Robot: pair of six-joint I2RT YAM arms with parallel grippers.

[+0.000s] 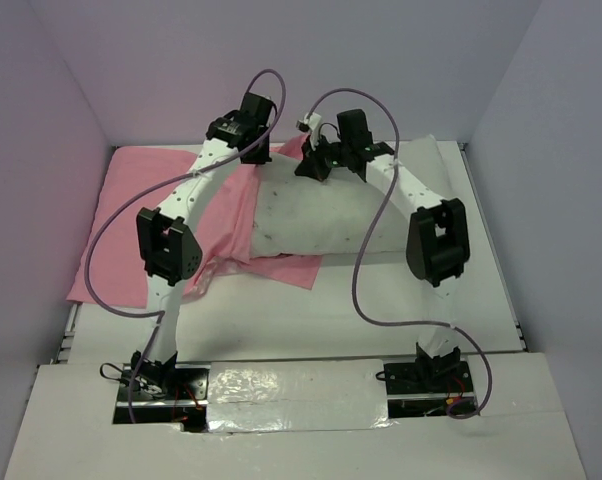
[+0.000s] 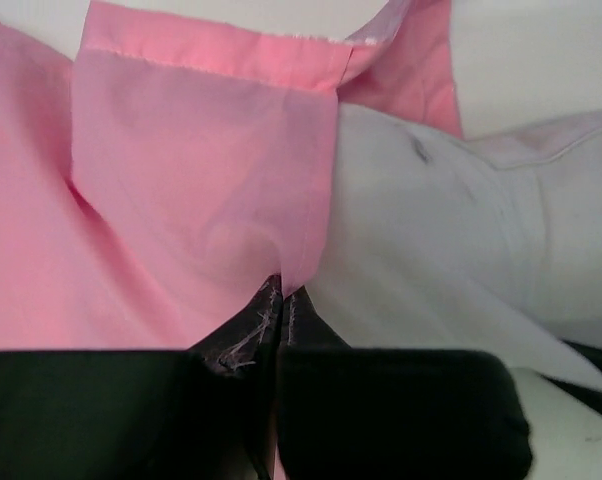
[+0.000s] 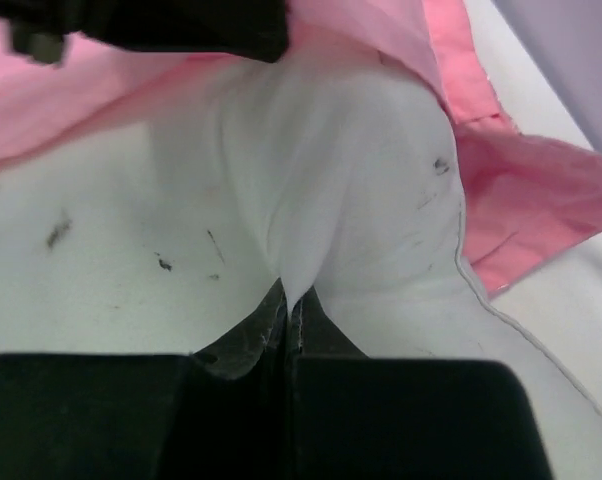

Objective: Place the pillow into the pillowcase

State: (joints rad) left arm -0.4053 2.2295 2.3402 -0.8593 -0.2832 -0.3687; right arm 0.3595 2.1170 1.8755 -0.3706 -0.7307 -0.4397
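The white pillow (image 1: 321, 215) lies across the middle of the table, its left end partly inside the pink pillowcase (image 1: 151, 200), which spreads out to the left. My left gripper (image 2: 283, 290) is shut on a fold of the pillowcase (image 2: 201, 170) at its hemmed opening, right beside the pillow (image 2: 421, 230). My right gripper (image 3: 293, 300) is shut on a pinch of the speckled pillow (image 3: 321, 170) near its corner, with pillowcase (image 3: 541, 190) bunched behind it. From above, both grippers, the left gripper (image 1: 249, 140) and the right gripper (image 1: 316, 160), meet at the pillow's far edge.
Purple-tinted walls (image 1: 281, 60) enclose the table at the back and sides. Cables (image 1: 366, 270) loop from both arms over the pillow and the white table (image 1: 481, 300). The arm bases (image 1: 281, 390) sit along the near edge.
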